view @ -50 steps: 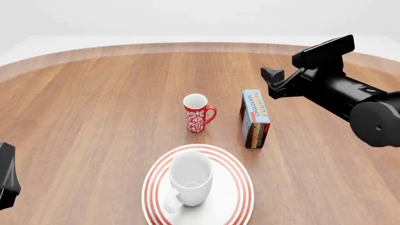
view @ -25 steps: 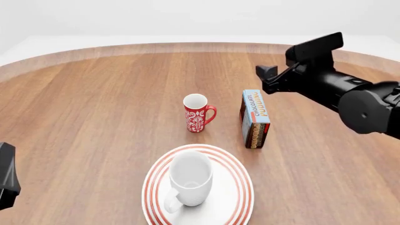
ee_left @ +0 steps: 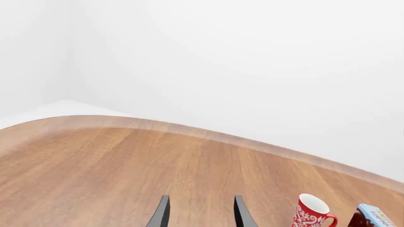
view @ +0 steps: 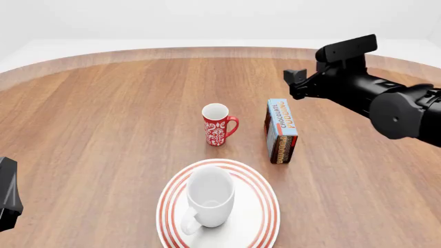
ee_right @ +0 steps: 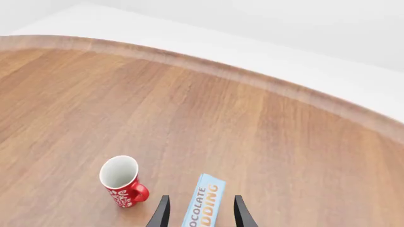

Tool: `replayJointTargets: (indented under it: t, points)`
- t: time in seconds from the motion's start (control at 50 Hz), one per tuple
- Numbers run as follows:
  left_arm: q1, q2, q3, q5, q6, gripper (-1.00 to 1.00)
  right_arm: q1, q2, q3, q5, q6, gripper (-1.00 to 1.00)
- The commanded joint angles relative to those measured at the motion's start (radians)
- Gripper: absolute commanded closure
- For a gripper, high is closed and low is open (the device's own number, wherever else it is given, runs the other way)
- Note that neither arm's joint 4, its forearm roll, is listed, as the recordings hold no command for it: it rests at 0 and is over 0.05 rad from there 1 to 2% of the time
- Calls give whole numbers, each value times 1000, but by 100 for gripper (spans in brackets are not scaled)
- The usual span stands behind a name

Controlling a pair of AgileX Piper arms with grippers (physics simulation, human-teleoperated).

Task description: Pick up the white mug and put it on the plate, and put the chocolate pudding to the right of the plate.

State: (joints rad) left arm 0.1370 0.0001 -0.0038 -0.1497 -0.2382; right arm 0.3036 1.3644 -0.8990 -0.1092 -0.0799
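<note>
Two open, empty grippers, left (ee_left: 200, 215) and right (ee_right: 200, 213), flank the plate (view: 265, 217) bearing the white mug (view: 208, 199); behind it stand a red patterned mug (view: 217, 125) and the chocolate pudding (view: 282, 132).

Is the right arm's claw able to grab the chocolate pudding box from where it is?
Probably yes. The right claw is open and the chocolate pudding shows between its fingers in the right wrist view. Nothing sits between them; the red mug stands off to the side.
</note>
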Motion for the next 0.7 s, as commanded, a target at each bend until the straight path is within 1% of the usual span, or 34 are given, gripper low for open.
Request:
replayJointTargets:
  t: [0.02,0.26,0.42,0.46,0.5,0.54,0.7]
  points:
    - [-1,0,0,-1,-1,-100,-4,21,-14,7,25,-100]
    - [-1,0,0,-1,-2,-100,-11,43,-42,30,68,-100]
    - [0,0,0,-1,-2,-100,-18,53,-43,30,81,-100]
    - [-1,0,0,-1,-2,-100,-19,65,-53,41,110,-100]
    - [-1,0,0,-1,-2,-100,-30,61,-51,35,105,-100]
    - [-1,0,0,-1,-2,-100,-29,70,-57,40,115,-100]
    - [-1,0,0,-1,-1,-100,-27,82,-66,42,122,-100]
